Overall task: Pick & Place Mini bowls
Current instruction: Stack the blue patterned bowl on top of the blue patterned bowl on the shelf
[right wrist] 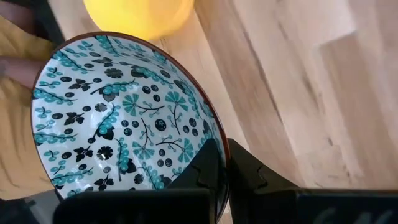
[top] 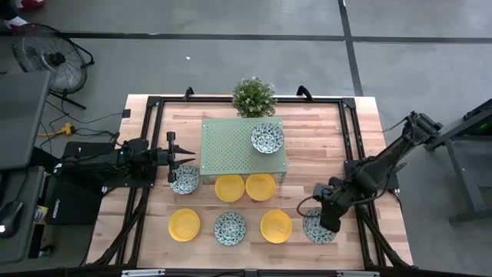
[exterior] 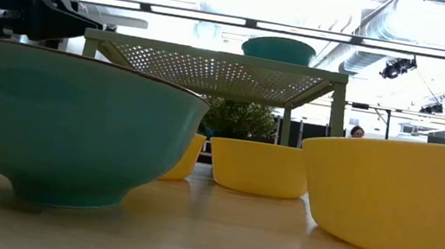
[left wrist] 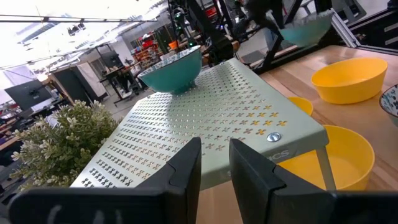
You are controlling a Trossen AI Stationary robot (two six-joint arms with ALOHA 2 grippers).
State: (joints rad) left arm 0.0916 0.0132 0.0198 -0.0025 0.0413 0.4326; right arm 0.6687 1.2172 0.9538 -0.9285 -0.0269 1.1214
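High view: wooden table [top: 323, 146], grey floor [top: 231, 54], fan [top: 50, 54].

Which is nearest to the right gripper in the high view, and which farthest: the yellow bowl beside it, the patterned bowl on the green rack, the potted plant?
From the right gripper, shut on a patterned bowl:
1. Round yellow bowl, on its left.
2. Patterned bowl on the green perforated rack.
3. Green potted plant, at the table's far edge.

One camera looks straight down on the table [top: 323, 138]. Another sits at tabletop height. Both show the green rack [top: 231, 146].
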